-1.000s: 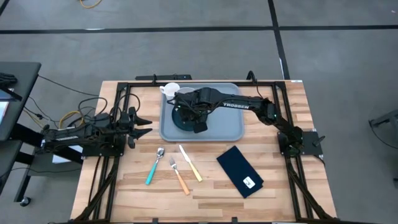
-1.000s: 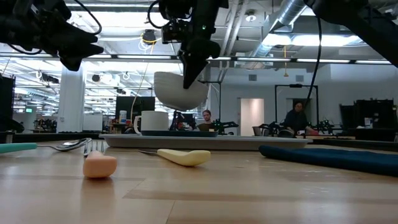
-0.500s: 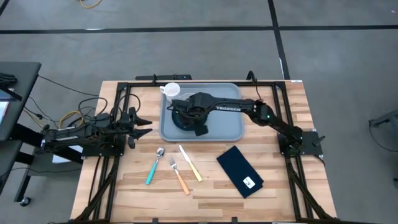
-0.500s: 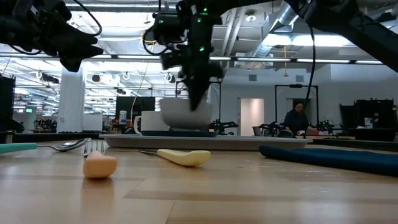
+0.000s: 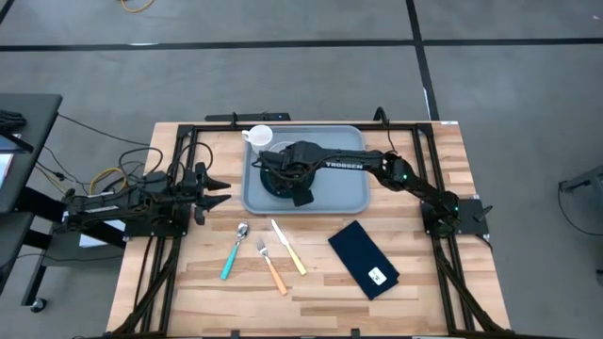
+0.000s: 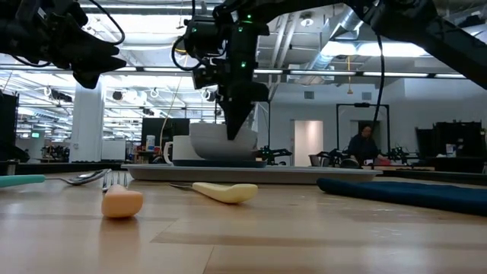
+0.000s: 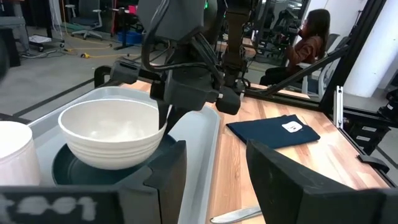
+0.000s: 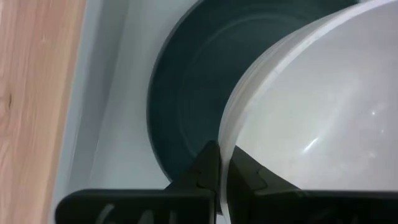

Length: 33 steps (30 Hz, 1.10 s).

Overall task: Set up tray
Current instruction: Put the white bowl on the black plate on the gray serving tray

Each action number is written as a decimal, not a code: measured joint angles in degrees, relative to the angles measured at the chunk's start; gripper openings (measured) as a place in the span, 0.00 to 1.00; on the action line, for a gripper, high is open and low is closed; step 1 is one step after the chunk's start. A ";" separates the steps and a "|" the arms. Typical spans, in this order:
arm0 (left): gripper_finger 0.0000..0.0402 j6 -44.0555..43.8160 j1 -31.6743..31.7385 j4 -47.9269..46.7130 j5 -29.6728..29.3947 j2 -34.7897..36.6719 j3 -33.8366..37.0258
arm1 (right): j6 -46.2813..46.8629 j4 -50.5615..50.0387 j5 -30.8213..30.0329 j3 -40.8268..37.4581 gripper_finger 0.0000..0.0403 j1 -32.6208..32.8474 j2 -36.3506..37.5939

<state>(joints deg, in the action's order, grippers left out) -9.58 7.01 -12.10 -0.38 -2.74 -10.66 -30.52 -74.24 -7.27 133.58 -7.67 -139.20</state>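
The light grey-blue tray lies at the table's far middle. On its left half sits a dark round plate, with a white mug at the tray's far left corner. A white bowl sits on the plate, and my right gripper is shut on its rim, reaching in from the table's right. From overhead the arm hides most of the bowl. My left gripper hovers open over the table's left side, pointing level toward the tray, with nothing between its fingers. My right gripper pinches the bowl's rim on the side toward the table's near edge, one finger inside the bowl and one outside. The fingers come from above, pointing steeply down. The bowl stands upright and level, its base on the dark plate.
On the wood in front of the tray lie a teal-handled spoon, an orange-handled fork and a yellow-handled knife. A navy napkin lies near right. The tray's right half is bare. People sit in the room beyond.
My right gripper has gone down with the bowl. A second ago the bowl hung tilted, clear above the tray; now it is level and down on the dark plate. The grip has stayed shut on the rim.
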 joint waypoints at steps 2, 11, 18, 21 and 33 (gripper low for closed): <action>0.39 0.00 0.00 -0.01 0.01 0.00 0.00 | -0.02 0.16 0.00 0.02 0.01 0.13 0.00; 0.39 -0.31 0.00 -0.02 0.02 0.00 0.00 | 0.04 0.20 2.67 0.00 0.01 0.25 0.02; 0.39 -0.35 0.00 -0.02 0.02 0.00 0.00 | 0.05 0.22 2.71 0.00 0.02 0.27 0.02; 0.39 -0.68 0.00 -0.02 0.03 0.00 0.00 | 0.07 0.40 2.72 0.01 0.01 0.38 0.02; 0.39 -0.98 0.00 -0.03 0.06 0.00 0.00 | 0.09 0.37 2.67 0.01 0.05 0.53 0.02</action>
<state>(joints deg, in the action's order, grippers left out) -10.56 7.01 -12.13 -0.32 -2.74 -10.66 -30.44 -73.87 -4.60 133.59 -7.14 -139.17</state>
